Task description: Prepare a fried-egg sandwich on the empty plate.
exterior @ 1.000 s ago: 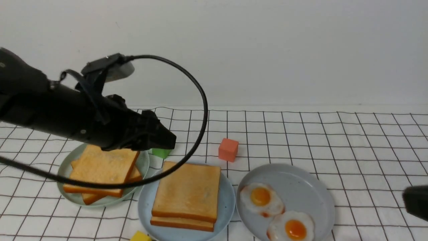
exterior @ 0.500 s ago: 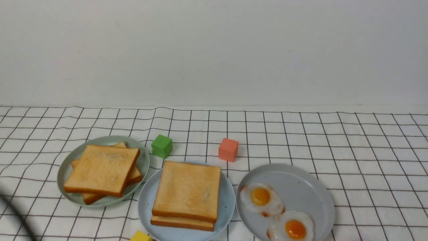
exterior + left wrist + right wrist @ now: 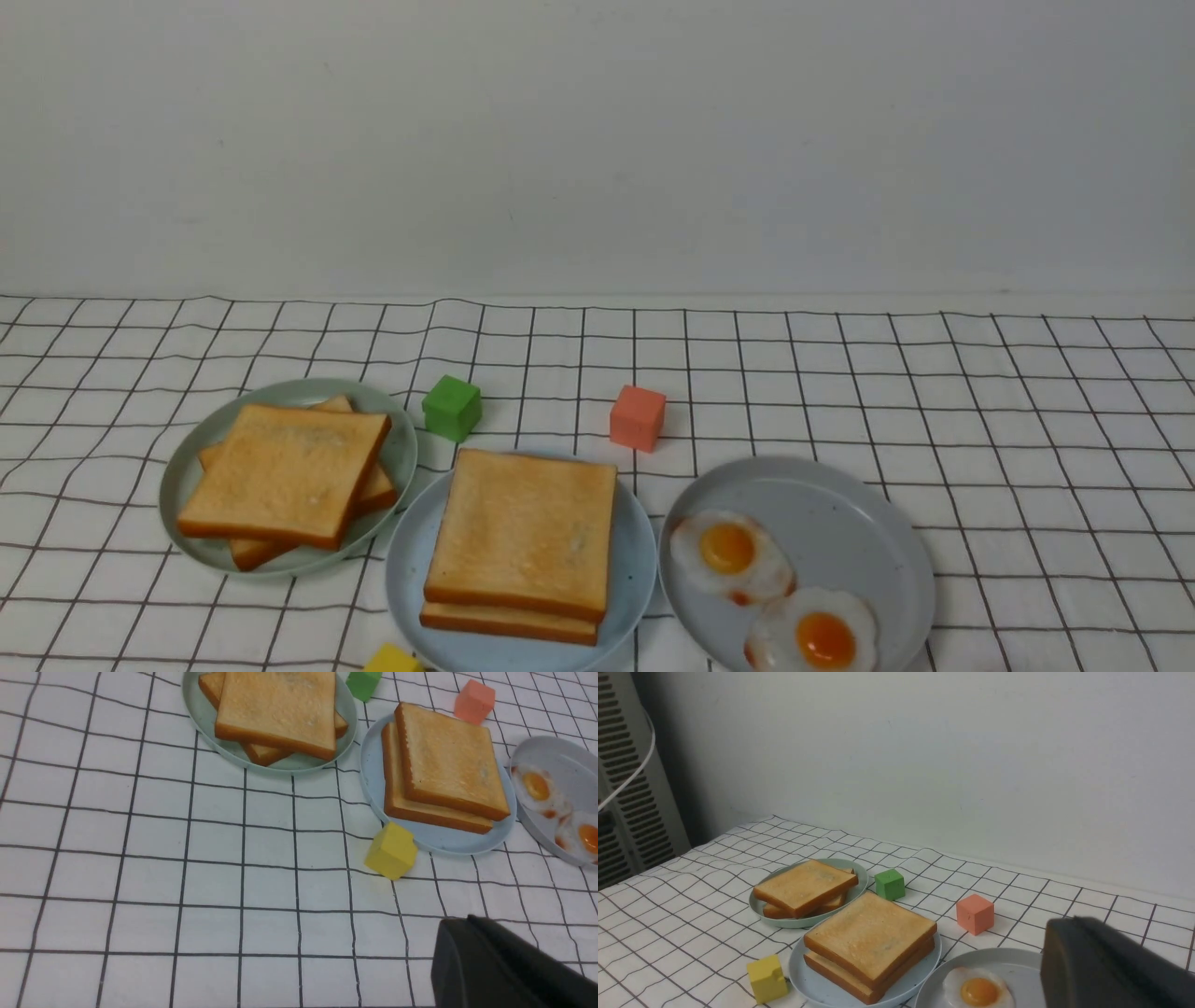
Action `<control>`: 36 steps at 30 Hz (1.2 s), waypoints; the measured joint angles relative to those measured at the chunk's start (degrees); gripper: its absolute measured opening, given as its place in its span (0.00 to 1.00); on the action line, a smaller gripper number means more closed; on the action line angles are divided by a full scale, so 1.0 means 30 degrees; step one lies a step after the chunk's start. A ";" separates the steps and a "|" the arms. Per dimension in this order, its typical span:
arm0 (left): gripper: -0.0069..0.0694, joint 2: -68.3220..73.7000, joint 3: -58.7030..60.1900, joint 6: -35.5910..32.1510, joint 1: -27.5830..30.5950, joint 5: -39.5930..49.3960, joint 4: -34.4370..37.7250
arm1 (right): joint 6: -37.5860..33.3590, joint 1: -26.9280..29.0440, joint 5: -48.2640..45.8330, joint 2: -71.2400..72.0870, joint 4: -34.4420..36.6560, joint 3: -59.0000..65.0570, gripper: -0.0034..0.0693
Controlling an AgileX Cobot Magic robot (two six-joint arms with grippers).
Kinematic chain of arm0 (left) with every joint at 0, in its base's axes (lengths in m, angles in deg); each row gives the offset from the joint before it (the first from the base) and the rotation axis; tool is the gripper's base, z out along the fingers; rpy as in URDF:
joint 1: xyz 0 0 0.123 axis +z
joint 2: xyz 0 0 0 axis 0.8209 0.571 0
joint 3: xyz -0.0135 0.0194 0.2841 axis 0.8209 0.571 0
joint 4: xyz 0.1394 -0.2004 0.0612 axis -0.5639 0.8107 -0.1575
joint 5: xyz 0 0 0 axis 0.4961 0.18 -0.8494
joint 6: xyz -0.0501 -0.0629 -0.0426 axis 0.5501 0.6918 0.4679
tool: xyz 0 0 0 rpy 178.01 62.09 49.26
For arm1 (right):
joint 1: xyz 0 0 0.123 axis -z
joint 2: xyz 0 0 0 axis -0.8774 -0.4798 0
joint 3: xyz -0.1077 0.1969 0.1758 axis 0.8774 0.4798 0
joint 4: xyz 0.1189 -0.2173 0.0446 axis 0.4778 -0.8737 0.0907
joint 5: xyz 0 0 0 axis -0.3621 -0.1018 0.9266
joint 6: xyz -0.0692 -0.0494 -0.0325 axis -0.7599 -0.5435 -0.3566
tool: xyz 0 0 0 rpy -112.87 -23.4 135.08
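Now your left arm has pulled clear of the table with jaws together on nothing, the right gripper likewise closed and empty, and the sandwich sits on the blue plate at six o'clock, so the task looks finished.

So a second ago the left arm was hanging right across the front view, over the green plate at about 9 o'clock, with its cable looping down past the sandwich. Now it's pulled out of that view completely, even the bit of cable that was left at 8 o'clock half a second back. The green cube it was hiding shows fully. The dark end of the right arm at the 4 o'clock edge is gone too.
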 joint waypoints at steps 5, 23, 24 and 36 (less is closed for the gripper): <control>0.07 0.0000 0.0062 0.0017 0.0000 -0.0016 -0.0070 | 0.0000 0.0000 0.0000 0.0000 0.0000 0.0000 0.06; 0.07 -0.3054 1.0012 -0.0386 0.0000 -1.2015 -0.3017 | 0.0000 0.0000 0.0000 0.0015 0.0000 0.0000 0.06; 0.07 -0.3061 1.0997 -0.0386 0.0000 -1.2133 -0.3017 | 0.0000 0.0000 0.0000 0.0015 0.0000 0.0000 0.06; 0.08 -0.3076 1.2631 -0.0590 0.0028 -1.3717 -0.2479 | 0.0000 0.0000 0.0018 0.0015 0.0000 0.0000 0.08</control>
